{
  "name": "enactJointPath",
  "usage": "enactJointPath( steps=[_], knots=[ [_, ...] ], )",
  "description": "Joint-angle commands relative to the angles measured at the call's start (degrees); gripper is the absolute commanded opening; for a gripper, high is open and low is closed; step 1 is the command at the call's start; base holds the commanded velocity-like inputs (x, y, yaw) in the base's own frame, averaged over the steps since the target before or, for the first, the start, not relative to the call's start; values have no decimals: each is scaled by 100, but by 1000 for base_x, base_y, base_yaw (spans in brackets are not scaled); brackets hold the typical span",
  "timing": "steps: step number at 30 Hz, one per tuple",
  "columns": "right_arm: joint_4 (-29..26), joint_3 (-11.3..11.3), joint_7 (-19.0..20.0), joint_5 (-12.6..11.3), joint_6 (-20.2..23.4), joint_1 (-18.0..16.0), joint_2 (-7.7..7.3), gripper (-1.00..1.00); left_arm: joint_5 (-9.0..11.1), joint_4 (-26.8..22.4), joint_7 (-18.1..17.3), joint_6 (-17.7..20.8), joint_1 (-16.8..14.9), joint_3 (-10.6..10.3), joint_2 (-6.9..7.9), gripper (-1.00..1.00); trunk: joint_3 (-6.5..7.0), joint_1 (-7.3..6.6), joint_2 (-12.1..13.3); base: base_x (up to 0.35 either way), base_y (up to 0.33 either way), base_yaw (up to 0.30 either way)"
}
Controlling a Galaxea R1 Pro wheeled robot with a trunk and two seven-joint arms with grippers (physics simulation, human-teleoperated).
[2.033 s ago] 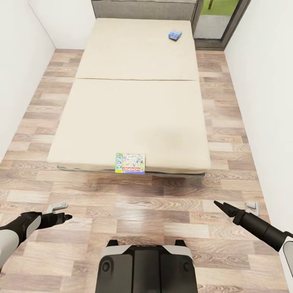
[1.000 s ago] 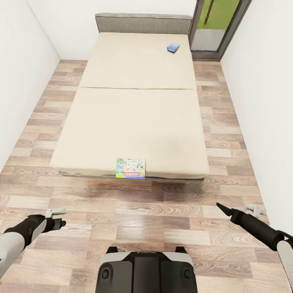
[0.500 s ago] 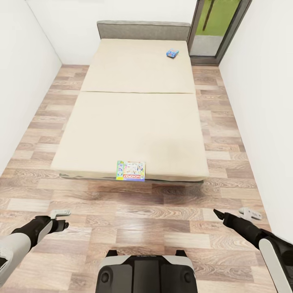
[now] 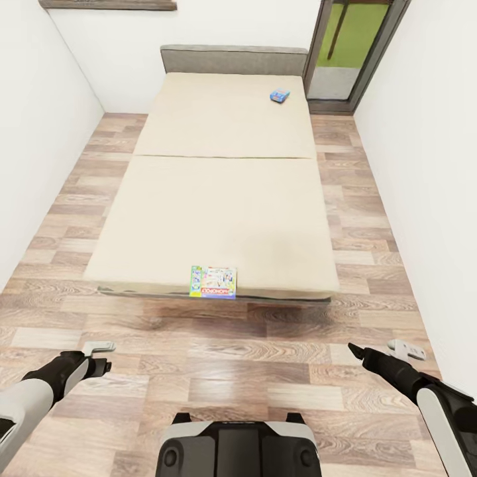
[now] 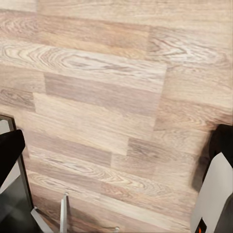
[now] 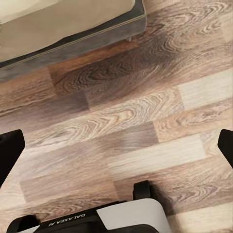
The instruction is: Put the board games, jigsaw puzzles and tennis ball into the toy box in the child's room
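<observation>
The bed [image 4: 218,199] has a plain beige mattress, a grey headboard [image 4: 233,61] and a dark grey frame. At its foot edge lies a multicoloured board game [image 4: 213,283] with a green strip on one side, a white centre and red and blue lettering bands. Near the headboard sits a small blue board game [image 4: 279,96] with touches of red and white. The floor [image 4: 252,358] is wood-grain planking in mixed tan, pale beige and brown. The walls [image 4: 424,165] are white. The door frame [image 4: 361,59] is dark grey, with bright green showing through its glass. Both arms are black toward the pincers and pale grey higher up.
</observation>
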Motion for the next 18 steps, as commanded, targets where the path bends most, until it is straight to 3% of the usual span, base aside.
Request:
enactJointPath(
  steps=[1,12,18],
  knots=[
    [-6,-3,-14,-28,30,-2,0,100,55,-13,7,32,0,-48,5,100,3,4,-8,0,0,0],
    [-6,0,-19,-35,36,-4,0,100,61,-38,-278,17,2,-59,100,100,108,4,-8,0,0,0],
    [-10,-11,56,-87,50,-4,-18,100,60,-45,-1467,12,4,-64,455,100,166,4,-8,0,0,0]
  ],
)
